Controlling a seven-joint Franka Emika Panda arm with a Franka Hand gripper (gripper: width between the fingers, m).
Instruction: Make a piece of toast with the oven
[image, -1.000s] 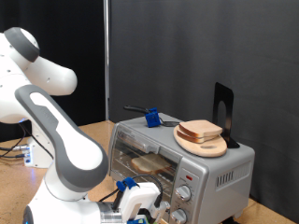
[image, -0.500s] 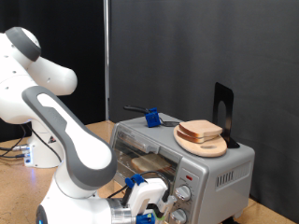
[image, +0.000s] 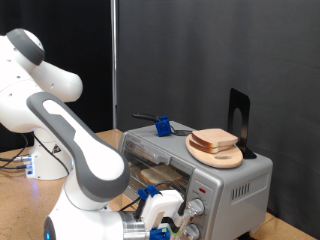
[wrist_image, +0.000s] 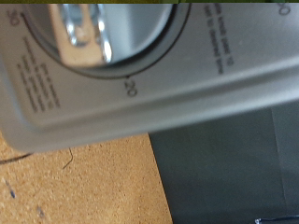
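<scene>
- One gripper (image: 168, 226) is hovering at the oven's (image: 232, 181) knobs (image: 197, 208); finger state impossible to tell.
- Toast (image: 215, 139) is lying on the round board (image: 216, 156) atop the oven.

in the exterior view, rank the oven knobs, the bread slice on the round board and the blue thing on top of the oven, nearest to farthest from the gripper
From the gripper at the oven's lower front:
1. Oven knobs, right beside it on the front panel.
2. Blue thing, on the oven top, toward the exterior view's left.
3. Bread slice on the round board, upper right; close to the blue thing in distance, so this order is tentative.
</scene>
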